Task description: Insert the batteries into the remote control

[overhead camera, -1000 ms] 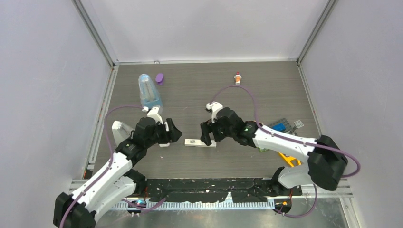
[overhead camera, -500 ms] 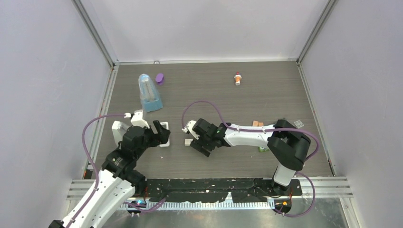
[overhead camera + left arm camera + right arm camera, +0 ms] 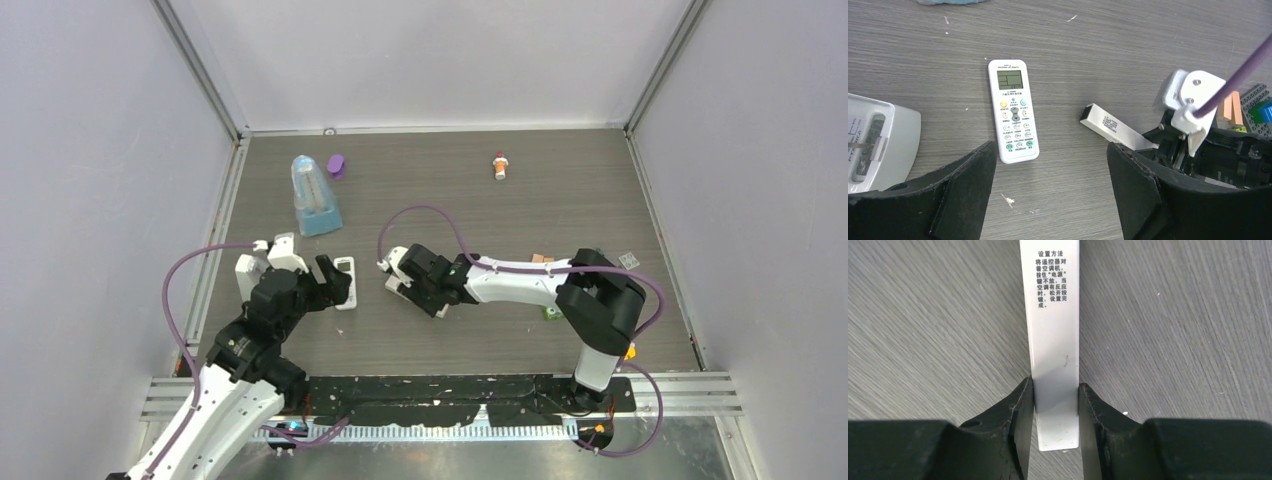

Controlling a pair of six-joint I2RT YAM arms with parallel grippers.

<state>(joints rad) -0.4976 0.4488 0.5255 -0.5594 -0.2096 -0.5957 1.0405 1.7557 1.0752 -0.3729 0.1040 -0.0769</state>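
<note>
The remote control (image 3: 345,283) (image 3: 1012,111) lies face up on the wood table, white with a pale screen and rows of buttons. My left gripper (image 3: 330,284) (image 3: 1048,200) hovers open just near of it, with bare table between its black fingers. My right gripper (image 3: 398,283) (image 3: 1055,410) is shut on one end of a narrow white bar (image 3: 1053,330) (image 3: 1110,127) printed with small black text. The bar lies flat just right of the remote. No batteries show in any view.
A clear blue container (image 3: 313,195) and a purple cap (image 3: 336,165) sit at the back left. A red-and-white little bottle (image 3: 500,165) stands at the back. A white-grey case (image 3: 250,275) (image 3: 878,140) lies left of the remote. Small orange blocks (image 3: 543,258) lie right.
My right arm came down to the white bar and its jaws closed on it. My left arm drew back toward the near left, and its jaws opened a little wider.
</note>
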